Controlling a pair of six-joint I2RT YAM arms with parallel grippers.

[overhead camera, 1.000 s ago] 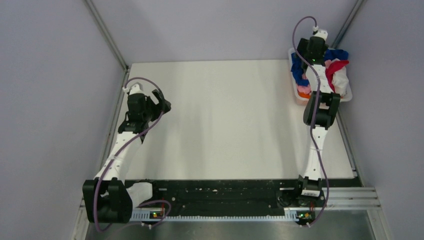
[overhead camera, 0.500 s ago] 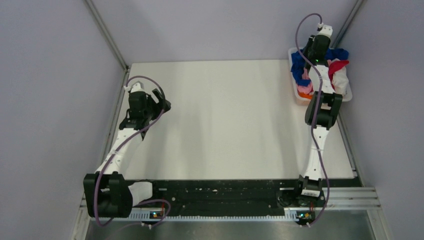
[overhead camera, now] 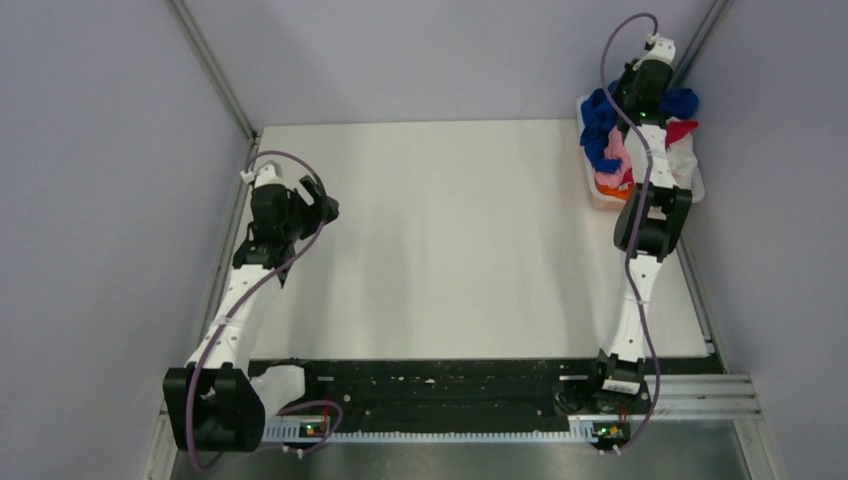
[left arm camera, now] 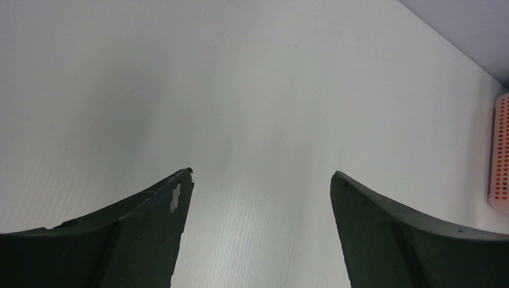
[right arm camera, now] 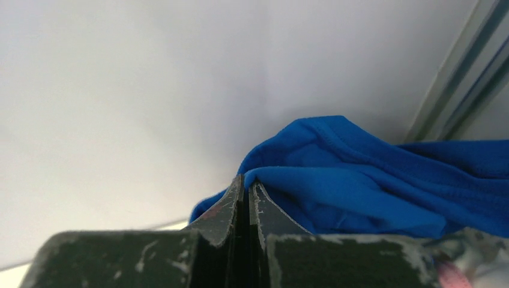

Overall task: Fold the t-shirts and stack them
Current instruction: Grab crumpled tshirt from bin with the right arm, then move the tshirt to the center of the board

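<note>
A heap of t-shirts fills the white mesh basket [overhead camera: 596,203] at the table's far right corner. The royal blue t-shirt [overhead camera: 598,122] lies on top, with pink [overhead camera: 615,158], magenta [overhead camera: 681,130], white [overhead camera: 686,166] and orange [overhead camera: 611,190] ones beside and beneath it. My right gripper [overhead camera: 630,98] hangs over the heap. In the right wrist view its jaws [right arm camera: 246,181] are shut on a fold of the blue t-shirt [right arm camera: 360,186]. My left gripper [overhead camera: 322,206] hovers open over the table's left side, and nothing lies between its fingers [left arm camera: 262,174].
The white table [overhead camera: 450,230] stretches between the two arms. Grey walls with metal corner posts [overhead camera: 210,70] close it in on three sides. The basket's edge [left arm camera: 499,156] shows at the far right of the left wrist view, orange behind its mesh.
My right gripper shut on the blue t-shirt and rose toward the back corner, drawing blue cloth up. The left arm shifted slightly and stayed open.
</note>
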